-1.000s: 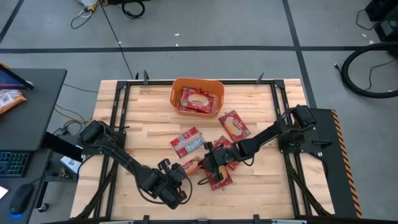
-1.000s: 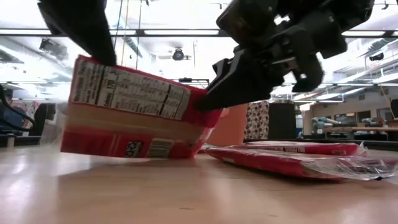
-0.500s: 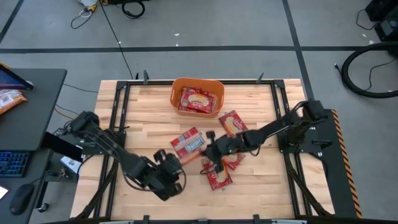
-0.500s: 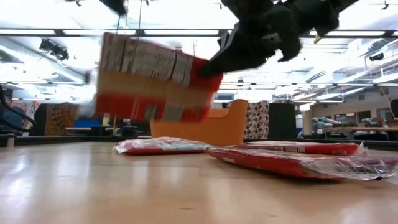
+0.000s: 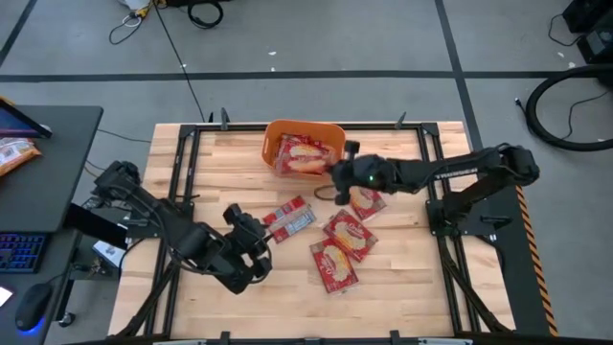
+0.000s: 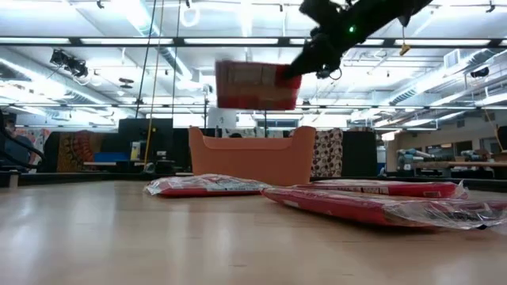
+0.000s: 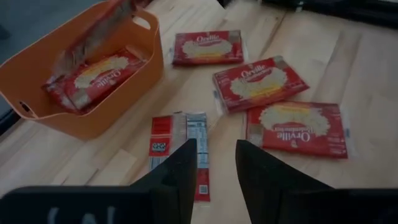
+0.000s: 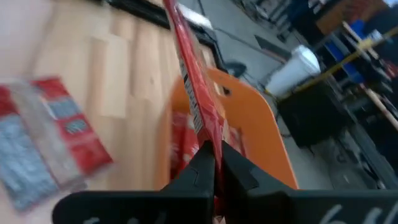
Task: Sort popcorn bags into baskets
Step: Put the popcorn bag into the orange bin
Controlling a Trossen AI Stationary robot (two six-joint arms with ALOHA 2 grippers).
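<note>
Basket [image 5: 335,136] has at least one popcorn bag, right gripper [image 8: 211,163] jaws clenched on another bag [image 6: 249,84] above it, four left on desk [image 5: 192,182] (left gripper [image 7: 212,168] jaws apart, holding nothing, over desk).

held bag [image 6: 252,85] motion-blurred, basket [image 8: 249,134] cut off

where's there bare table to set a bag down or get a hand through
Bare wood runs along the near edge of the table, in front of the loose popcorn bags, and on both far corners beside the orange basket. The middle is crowded: four bags lie close together, with the left gripper beside them and the right gripper holding a bag over the basket.
</note>
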